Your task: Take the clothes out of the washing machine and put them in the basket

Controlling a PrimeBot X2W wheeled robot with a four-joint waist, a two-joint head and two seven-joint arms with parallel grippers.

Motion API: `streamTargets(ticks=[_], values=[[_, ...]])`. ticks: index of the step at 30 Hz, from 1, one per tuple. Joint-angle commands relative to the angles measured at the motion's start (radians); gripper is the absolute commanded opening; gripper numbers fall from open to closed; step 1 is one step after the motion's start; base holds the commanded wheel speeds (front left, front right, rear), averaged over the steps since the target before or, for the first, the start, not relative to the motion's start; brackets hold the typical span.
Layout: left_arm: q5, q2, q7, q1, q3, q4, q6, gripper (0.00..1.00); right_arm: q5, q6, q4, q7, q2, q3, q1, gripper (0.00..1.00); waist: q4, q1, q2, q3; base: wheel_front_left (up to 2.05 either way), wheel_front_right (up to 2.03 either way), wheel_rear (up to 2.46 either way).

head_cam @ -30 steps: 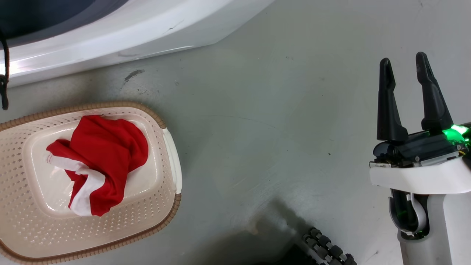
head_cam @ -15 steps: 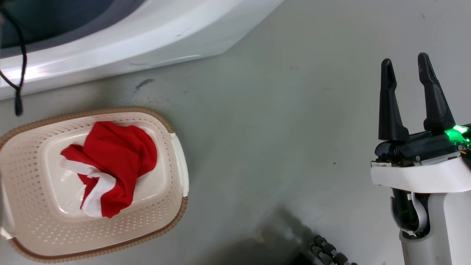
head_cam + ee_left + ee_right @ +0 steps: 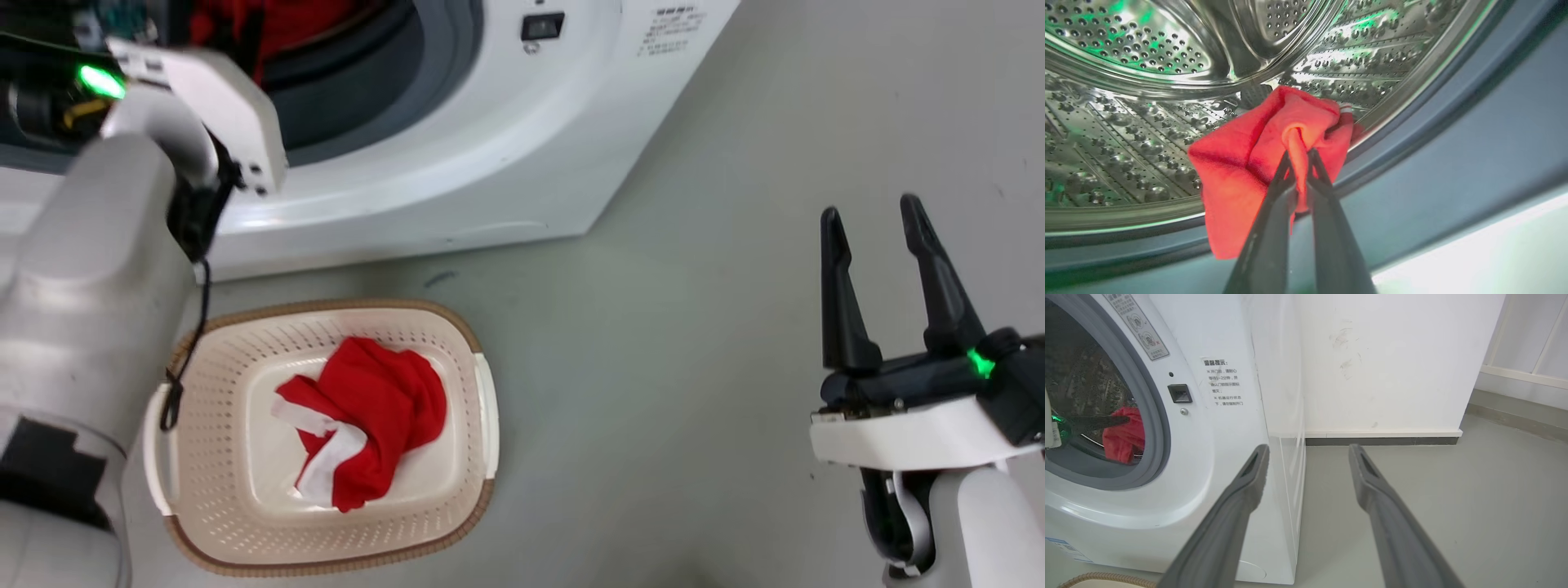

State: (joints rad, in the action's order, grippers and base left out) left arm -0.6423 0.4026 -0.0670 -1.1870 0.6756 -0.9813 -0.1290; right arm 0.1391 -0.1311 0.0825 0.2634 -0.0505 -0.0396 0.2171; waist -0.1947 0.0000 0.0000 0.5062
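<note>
The left pincer (image 3: 1300, 157) reaches into the washing machine (image 3: 506, 155). Its two slim dark fingers are closed narrow on a soft fold of a red garment (image 3: 1241, 171). The cloth bunches above the tips and hangs crumpled toward 7 o'clock, across the lip of the drum (image 3: 1135, 122). The drum is shiny steel, ribbed and dotted with small round holes. A smooth grey gasket (image 3: 1453, 134) curves round it from 6 to 2 o'clock.

In the head view the machine's glossy white, rounded front lies at 12 o'clock. The basket (image 3: 204, 474) stands on the matte grey floor (image 3: 653, 343) at 6 o'clock from the porthole, near the machine but not touching it. It is a cream plastic rounded rectangle with perforated walls, a brown woven-look rim and pale side handles. A second red garment (image 3: 384, 416) with a white band lies rumpled on its bottom.

The right pincer (image 3: 873, 220) hovers at 4 o'clock in that view, over bare floor and well apart from the basket. Its tapered matte black fingers are spread wide and hold nothing. In the right wrist view they frame the machine's flat white side, and a plain white wall (image 3: 1392, 367) stands at 1 o'clock.
</note>
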Motion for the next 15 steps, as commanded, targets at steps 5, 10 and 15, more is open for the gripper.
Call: streamTargets(ticks=[5, 10, 15], values=[[-0.047, 0.007, -0.106, 0.133, 0.026, 0.079, -0.001, 0.0, -0.021, 0.001, -0.008, 0.002, 0.001, 0.009, -0.053, 1.0, 0.058, 0.0, 0.0, -0.108, 0.0, 0.0, 0.0], [-0.056, 0.016, -0.154, 0.215, 0.033, 0.15, 0.004, 0.0, -0.032, 0.001, -0.014, 0.002, 0.001, 0.009, -0.077, 1.0, 0.087, 0.0, 0.0, -0.16, 0.0, 0.0, 0.0], [-0.063, 0.037, -0.179, 0.285, 0.013, 0.261, 0.036, 0.0, -0.037, 0.001, -0.021, 0.002, 0.001, 0.01, -0.101, 1.0, 0.109, 0.0, 0.0, -0.207, 0.0, 0.0, 0.0]])
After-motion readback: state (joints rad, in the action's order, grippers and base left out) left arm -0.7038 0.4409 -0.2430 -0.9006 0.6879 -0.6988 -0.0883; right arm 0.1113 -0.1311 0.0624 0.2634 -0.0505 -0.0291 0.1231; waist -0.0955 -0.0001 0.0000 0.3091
